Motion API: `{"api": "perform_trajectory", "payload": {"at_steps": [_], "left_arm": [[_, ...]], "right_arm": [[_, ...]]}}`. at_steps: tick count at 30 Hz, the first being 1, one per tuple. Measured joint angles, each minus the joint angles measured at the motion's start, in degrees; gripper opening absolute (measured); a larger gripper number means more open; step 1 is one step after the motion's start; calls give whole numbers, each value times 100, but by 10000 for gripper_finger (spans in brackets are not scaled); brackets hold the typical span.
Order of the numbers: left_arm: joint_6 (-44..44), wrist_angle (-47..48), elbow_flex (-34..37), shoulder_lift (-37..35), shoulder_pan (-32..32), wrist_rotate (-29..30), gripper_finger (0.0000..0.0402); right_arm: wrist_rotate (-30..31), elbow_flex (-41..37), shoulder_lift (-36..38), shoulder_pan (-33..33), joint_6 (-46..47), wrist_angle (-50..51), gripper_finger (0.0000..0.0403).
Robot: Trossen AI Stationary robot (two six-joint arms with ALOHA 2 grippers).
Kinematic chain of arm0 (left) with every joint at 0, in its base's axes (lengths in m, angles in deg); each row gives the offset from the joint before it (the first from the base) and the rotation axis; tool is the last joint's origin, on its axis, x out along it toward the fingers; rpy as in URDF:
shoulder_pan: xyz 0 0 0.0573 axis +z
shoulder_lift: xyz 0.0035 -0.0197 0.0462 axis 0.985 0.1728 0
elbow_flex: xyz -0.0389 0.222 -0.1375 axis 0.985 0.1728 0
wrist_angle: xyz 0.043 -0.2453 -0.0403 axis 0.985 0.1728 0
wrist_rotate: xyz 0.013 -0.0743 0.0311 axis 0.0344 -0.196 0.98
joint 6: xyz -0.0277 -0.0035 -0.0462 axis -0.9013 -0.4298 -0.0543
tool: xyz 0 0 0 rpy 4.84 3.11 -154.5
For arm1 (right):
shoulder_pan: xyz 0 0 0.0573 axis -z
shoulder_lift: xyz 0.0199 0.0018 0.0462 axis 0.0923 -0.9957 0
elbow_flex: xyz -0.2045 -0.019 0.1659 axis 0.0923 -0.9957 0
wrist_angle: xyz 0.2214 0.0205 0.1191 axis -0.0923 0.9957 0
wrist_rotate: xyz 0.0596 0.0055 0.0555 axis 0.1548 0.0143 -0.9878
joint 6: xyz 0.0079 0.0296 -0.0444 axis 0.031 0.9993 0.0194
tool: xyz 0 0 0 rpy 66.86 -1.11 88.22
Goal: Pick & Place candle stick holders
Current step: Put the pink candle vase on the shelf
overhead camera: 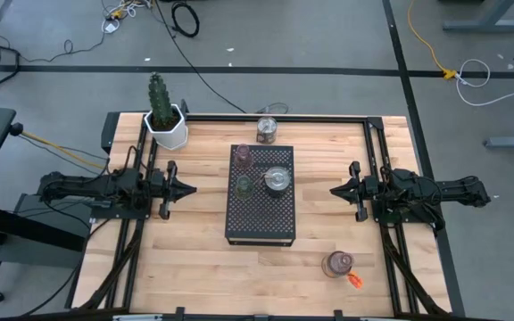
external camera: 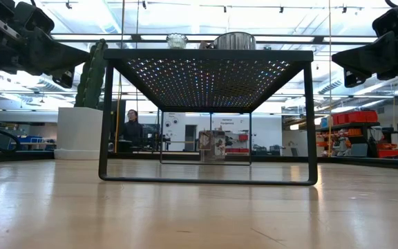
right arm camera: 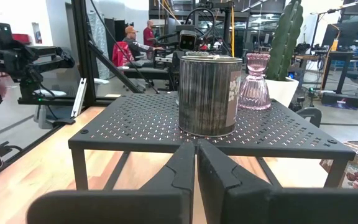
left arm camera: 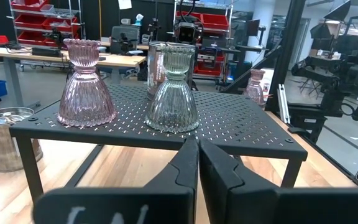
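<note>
Glass holders: pink [overhead camera: 243, 158], green [overhead camera: 243, 185] on black rack [overhead camera: 261, 218]; one more on surface [overhead camera: 194, 267]. My left tool [overhead camera: 188, 188], right tool [overhead camera: 335, 190] closed, empty, flanking rack. Nothing picked yet; next, open tool, reach holder.

white pot with cactus [overhead camera: 165, 125] near black perforated stand [overhead camera: 261, 209] on table [overhead camera: 186, 267].

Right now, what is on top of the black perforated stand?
On the stand: a pink holder, a green holder and a silvery tin. From above, the stand covers the table under it; the low view shows nothing there.
</note>
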Motion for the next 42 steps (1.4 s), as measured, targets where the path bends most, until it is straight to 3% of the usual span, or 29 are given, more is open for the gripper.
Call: {"api": "perform_trajectory", "payload": {"at_steps": [38,42], "left_arm": [[0,6,0,0,1,2,18],[0,6,0,0,1,1,18]], "right_arm": [[0,-2,0,0,4,-214,23],[-19,-2,0,0,542,-581,23]]}}
